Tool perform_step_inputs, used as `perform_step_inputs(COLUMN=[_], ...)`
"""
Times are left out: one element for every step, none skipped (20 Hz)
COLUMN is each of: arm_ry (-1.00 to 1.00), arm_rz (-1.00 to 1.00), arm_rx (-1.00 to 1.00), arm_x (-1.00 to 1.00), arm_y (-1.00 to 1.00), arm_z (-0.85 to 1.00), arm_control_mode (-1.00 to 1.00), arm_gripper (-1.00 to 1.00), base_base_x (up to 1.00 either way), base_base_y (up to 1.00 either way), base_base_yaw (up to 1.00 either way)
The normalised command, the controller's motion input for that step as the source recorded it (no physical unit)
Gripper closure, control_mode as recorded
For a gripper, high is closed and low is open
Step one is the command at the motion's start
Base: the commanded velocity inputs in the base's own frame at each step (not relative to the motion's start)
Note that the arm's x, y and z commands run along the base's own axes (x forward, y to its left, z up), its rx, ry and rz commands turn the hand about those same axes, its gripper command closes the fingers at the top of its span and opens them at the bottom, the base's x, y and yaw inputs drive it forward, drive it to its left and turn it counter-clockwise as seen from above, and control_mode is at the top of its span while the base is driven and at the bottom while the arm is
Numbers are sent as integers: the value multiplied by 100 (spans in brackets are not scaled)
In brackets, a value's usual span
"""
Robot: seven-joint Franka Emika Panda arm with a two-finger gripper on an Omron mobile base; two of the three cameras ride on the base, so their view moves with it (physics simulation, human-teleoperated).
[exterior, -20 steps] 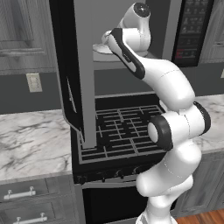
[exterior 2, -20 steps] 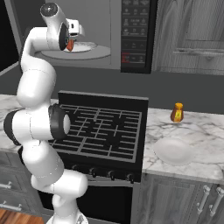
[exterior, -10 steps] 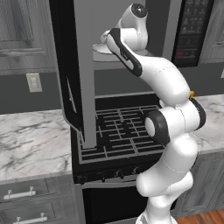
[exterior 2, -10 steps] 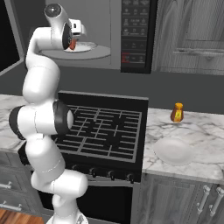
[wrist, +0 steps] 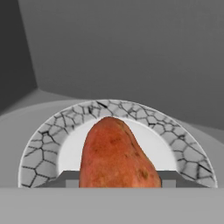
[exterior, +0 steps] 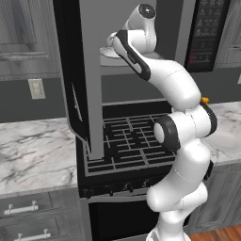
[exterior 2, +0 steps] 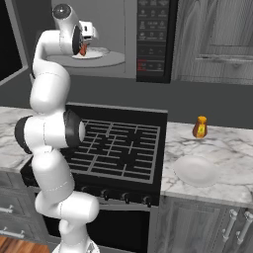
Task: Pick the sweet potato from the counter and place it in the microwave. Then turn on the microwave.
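Observation:
The microwave (exterior 2: 123,63) stands above the stove with its black glass door (exterior: 89,70) swung wide open. Inside it my gripper (exterior 2: 84,47) is shut on the sweet potato (wrist: 114,153), an orange-red tuber with a tapered end. In the hand view the potato hangs just over the white round plate (wrist: 43,144) with a cracked-pattern rim. From the right base view the sweet potato (exterior 2: 83,50) shows as a red spot under the hand, at the near left edge of the plate (exterior 2: 101,51). Its bulk hides my fingertips.
The dark button panel (exterior 2: 153,34) is right of the cavity. Below lies the black grated stovetop (exterior 2: 118,148). On the marble counter (exterior 2: 227,148) to the right stand an orange bottle (exterior 2: 199,127) and a second white plate (exterior 2: 196,170). The open door blocks the left side.
The hand with the sweet potato has edged a little deeper into the microwave, over the plate. The grip has not changed.

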Motion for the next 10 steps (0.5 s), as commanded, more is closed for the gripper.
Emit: perform_step_inputs(arm_ry=[2, 3, 3, 3, 3, 3, 3, 3, 3, 3], arm_rz=[0, 0, 0, 0, 0, 0, 0, 0, 0, 0], arm_rx=[0, 0, 0, 0, 0, 0, 0, 0, 0, 0], arm_x=[12, 12, 10, 8, 7, 7, 8, 10, 10, 10], arm_y=[8, 7, 8, 8, 7, 4, 3, 3, 3, 1], arm_z=[0, 0, 0, 0, 0, 0, 0, 0, 0, 0], arm_control_mode=[-100, -100, -100, -100, -100, -100, -100, -100, -100, -100], arm_gripper=[100, 100, 100, 100, 100, 100, 100, 100, 100, 100], base_base_x=[0, 0, 0, 0, 0, 0, 0, 0, 0, 0], base_base_y=[0, 0, 0, 0, 0, 0, 0, 0, 0, 0], base_base_yaw=[0, 0, 0, 0, 0, 0, 0, 0, 0, 0])
